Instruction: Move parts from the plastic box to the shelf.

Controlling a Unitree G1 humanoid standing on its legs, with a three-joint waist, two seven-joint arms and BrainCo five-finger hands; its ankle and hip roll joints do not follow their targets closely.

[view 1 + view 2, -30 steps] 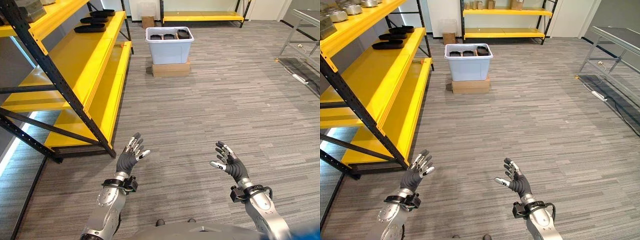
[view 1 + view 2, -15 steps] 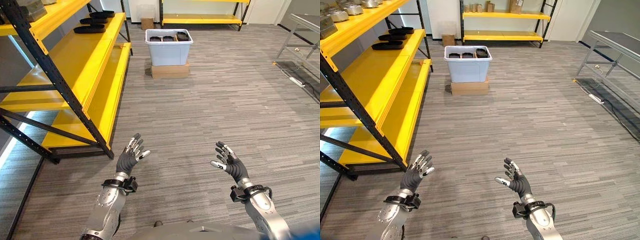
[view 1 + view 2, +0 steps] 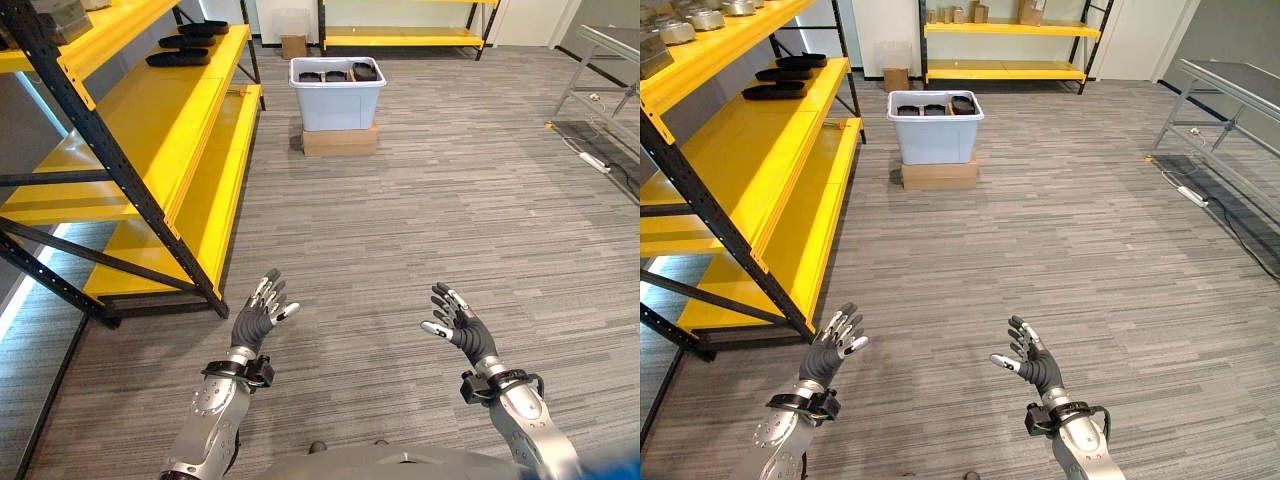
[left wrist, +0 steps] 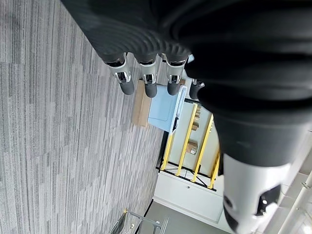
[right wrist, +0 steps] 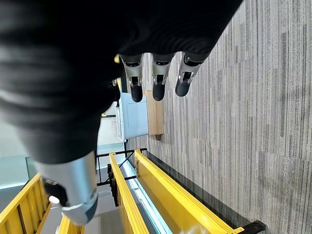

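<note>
Left eye view: the plastic box (image 3: 338, 96), pale blue-grey, stands on a flat cardboard carton (image 3: 341, 139) on the grey plank floor (image 3: 420, 220). It serves as the landmark for all positions given. Dark parts (image 3: 338, 74) lie inside the plastic box, near its rim. The yellow shelf (image 3: 150, 130) runs along the robot's left of the plastic box, and several dark parts (image 3: 187, 42) already rest on its middle level, at about the same depth as the box. A second yellow rack (image 3: 405, 36) stands beyond the plastic box against the far wall. A metal table frame (image 3: 605, 60) stands well to the box's right.

Both hands hover well short of the plastic box, above bare floor. The left hand (image 3: 262, 312) has its fingers spread and straight and holds nothing. The right hand (image 3: 456, 324) is likewise spread, palm turned inward, and empty. In each wrist view the straight dark-tipped fingers (image 4: 146, 80) point towards the distant box.

Judged stage: approach, with no part yet picked. Risks from here: the shelf's black upright (image 3: 120, 165) stands close beside the left arm, so a drift leftward during the walk could clip it. Reaching too early would leave the hands short of the parts. The box sits raised on the carton, so a push against its wall could slide or tip it.
</note>
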